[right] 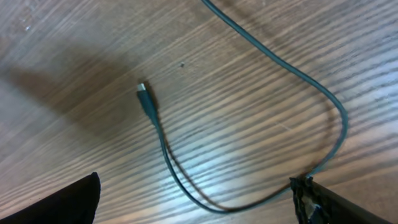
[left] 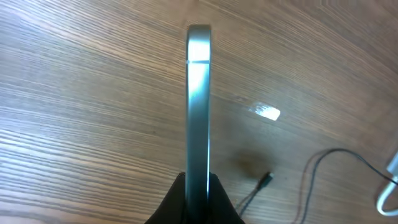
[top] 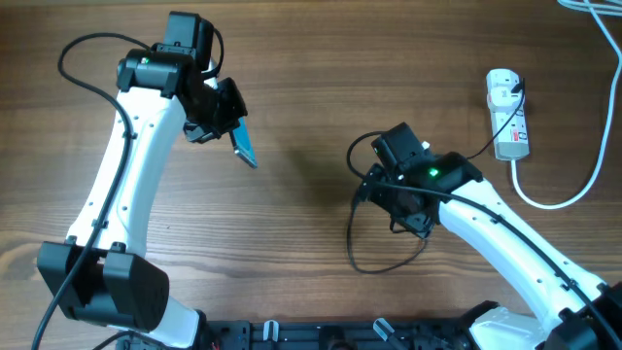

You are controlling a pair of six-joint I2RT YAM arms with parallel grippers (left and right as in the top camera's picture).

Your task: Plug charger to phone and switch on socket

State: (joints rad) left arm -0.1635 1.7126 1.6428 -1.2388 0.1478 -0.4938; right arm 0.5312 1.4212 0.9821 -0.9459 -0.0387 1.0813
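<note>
My left gripper [top: 225, 119] is shut on the phone [top: 248, 146] and holds it tilted above the table, turquoise screen showing. In the left wrist view the phone [left: 199, 106] stands edge-on between the fingers [left: 199, 202]. The charger's thin black cable [top: 355, 248] loops on the table below my right gripper [top: 389, 199]. Its connector tip [right: 144, 93] lies loose on the wood and also shows in the left wrist view [left: 266, 180]. My right gripper [right: 196, 205] is open above the cable loop and holds nothing. The white socket [top: 507, 112] lies at the far right with the black plug [top: 513, 89] in it.
The socket's thick white cable [top: 573, 194] curves along the right edge of the table and off the top right corner. Black arm cables hang beside both arms. The arm bases stand at the front edge.
</note>
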